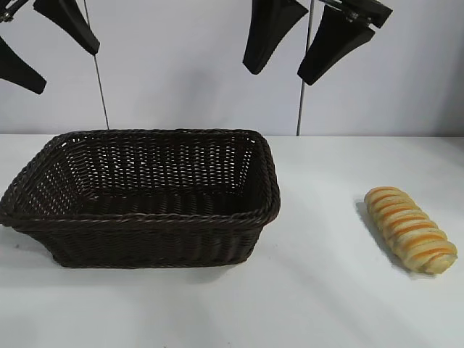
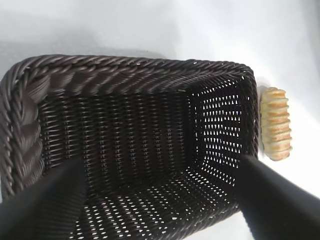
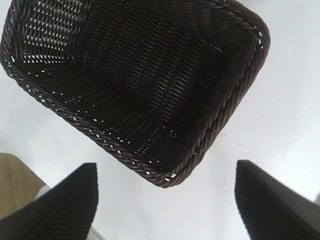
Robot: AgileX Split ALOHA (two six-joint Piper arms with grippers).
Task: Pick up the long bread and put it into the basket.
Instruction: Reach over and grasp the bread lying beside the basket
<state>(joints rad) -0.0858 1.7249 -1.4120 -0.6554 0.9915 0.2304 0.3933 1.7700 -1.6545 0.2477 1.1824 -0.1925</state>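
Observation:
The long bread [image 1: 410, 229], golden-yellow with orange-brown ridges, lies on the white table to the right of the basket. It also shows in the left wrist view [image 2: 275, 123], just outside the basket's wall. The dark brown wicker basket [image 1: 145, 217] stands left of centre and is empty; it shows in the left wrist view [image 2: 120, 67] and the right wrist view [image 3: 220, 115]. My left gripper [image 1: 64, 62] hangs high above the basket's left end, open and empty. My right gripper [image 1: 281, 74] hangs high above the basket's right edge, open and empty, well left of and above the bread.
The white table [image 1: 326, 304] stretches around the basket and the bread. Two thin vertical rods [image 1: 98, 72] stand behind, against the pale wall. A tan surface [image 3: 12, 185] shows past the table's edge in the right wrist view.

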